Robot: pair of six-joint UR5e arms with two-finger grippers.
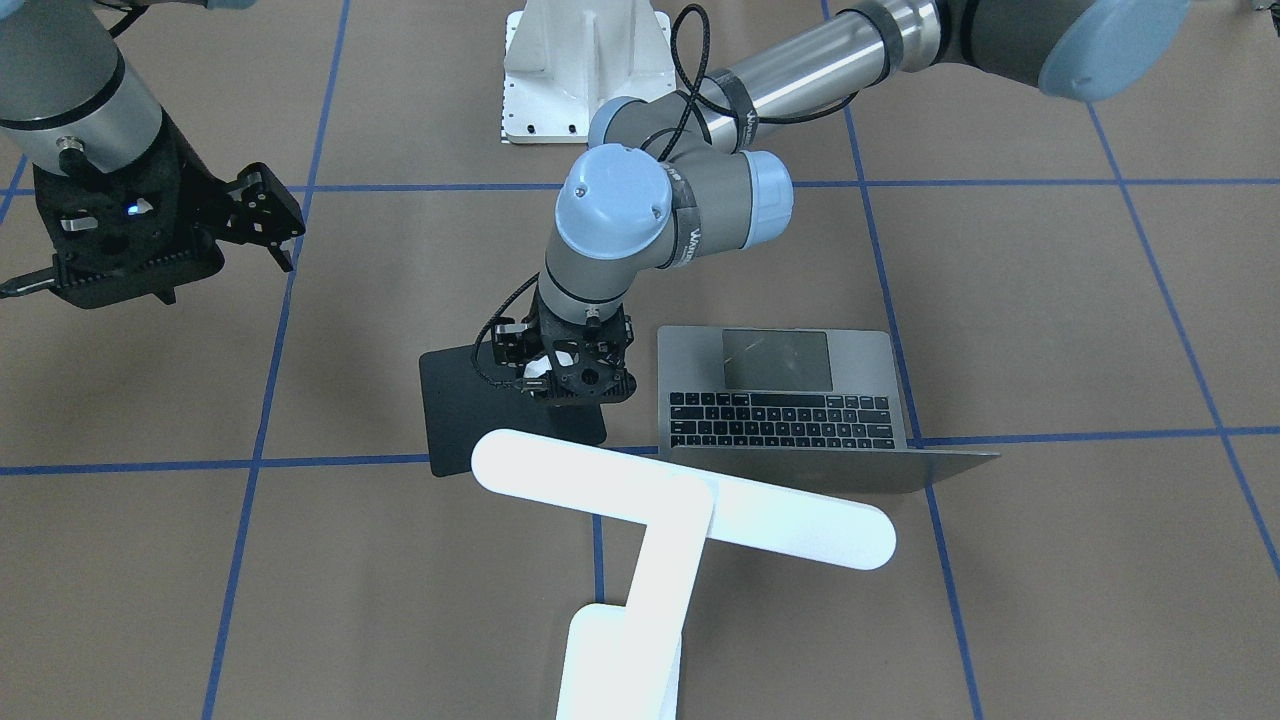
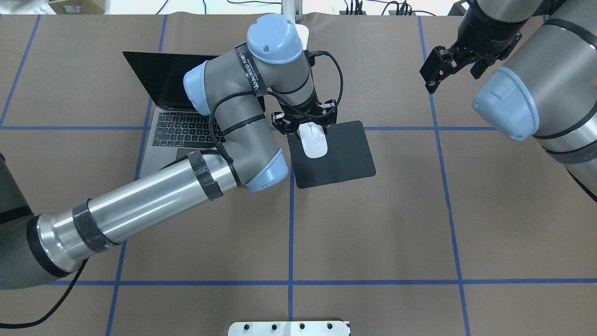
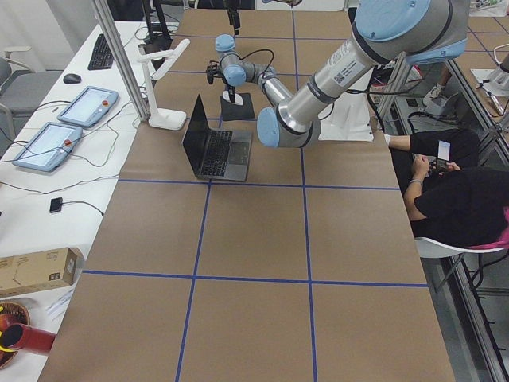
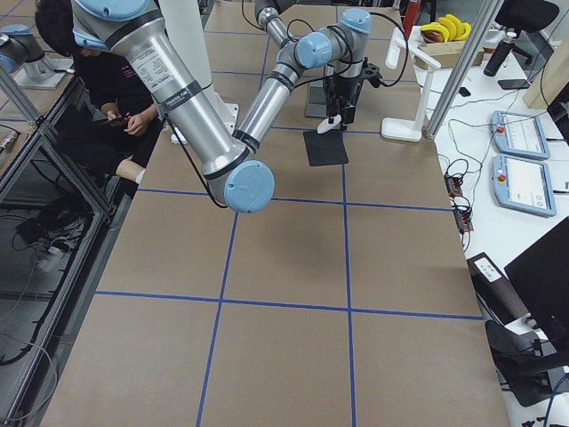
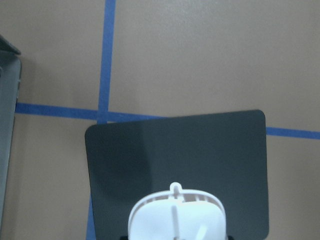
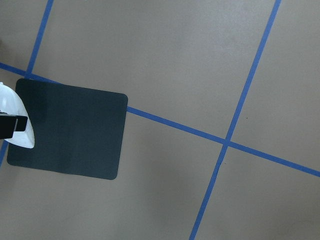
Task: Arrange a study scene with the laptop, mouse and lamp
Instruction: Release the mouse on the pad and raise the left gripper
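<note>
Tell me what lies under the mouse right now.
The black mouse pad spreads beneath the mouse, which the left gripper holds. The mouse is held up clear of the pad, so the two do not touch.

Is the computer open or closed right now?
Open. The laptop has its lid standing up from the table, and its black keys and grey trackpad are uncovered. The overhead view shows a dark screen.
</note>
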